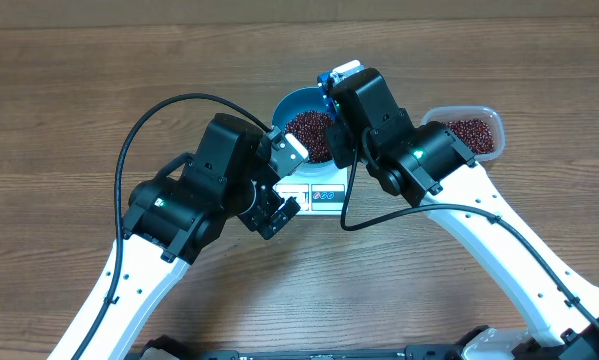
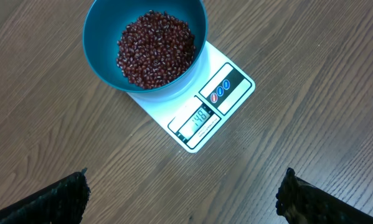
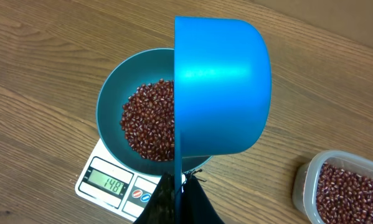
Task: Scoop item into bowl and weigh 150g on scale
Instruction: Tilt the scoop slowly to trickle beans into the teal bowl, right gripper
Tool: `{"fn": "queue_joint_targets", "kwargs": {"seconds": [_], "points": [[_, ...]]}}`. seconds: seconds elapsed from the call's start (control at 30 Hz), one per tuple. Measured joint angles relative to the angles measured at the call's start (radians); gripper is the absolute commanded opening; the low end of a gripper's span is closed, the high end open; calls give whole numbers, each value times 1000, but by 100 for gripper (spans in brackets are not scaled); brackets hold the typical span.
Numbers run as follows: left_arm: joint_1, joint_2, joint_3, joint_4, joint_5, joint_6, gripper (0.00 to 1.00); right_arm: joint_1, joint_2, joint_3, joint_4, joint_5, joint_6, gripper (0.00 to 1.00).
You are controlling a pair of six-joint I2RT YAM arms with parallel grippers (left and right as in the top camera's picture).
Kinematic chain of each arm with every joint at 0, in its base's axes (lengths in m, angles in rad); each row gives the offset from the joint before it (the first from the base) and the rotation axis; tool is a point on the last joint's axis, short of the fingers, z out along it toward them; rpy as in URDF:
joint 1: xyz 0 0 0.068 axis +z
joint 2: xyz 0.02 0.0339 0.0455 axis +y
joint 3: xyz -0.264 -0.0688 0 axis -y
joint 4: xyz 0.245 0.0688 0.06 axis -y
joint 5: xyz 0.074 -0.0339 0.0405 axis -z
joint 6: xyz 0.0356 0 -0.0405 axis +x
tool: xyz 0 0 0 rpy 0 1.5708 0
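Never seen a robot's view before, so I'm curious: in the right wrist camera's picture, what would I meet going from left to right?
The bowl of beans → blue scoop → clear tub with more beans. The scale lies under the bowl, so its place is unclear.

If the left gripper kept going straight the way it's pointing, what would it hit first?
Most likely the scale. The open left gripper has nothing between it and the scale, though depth is hard to judge.
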Motion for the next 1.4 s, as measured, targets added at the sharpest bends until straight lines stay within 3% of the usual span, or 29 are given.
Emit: {"fn": "queue_joint_targets", "kwargs": {"seconds": [1.4], "points": [[0, 0, 0, 0, 0, 0, 100, 0, 0, 0, -12, 0, -1, 4]]}}
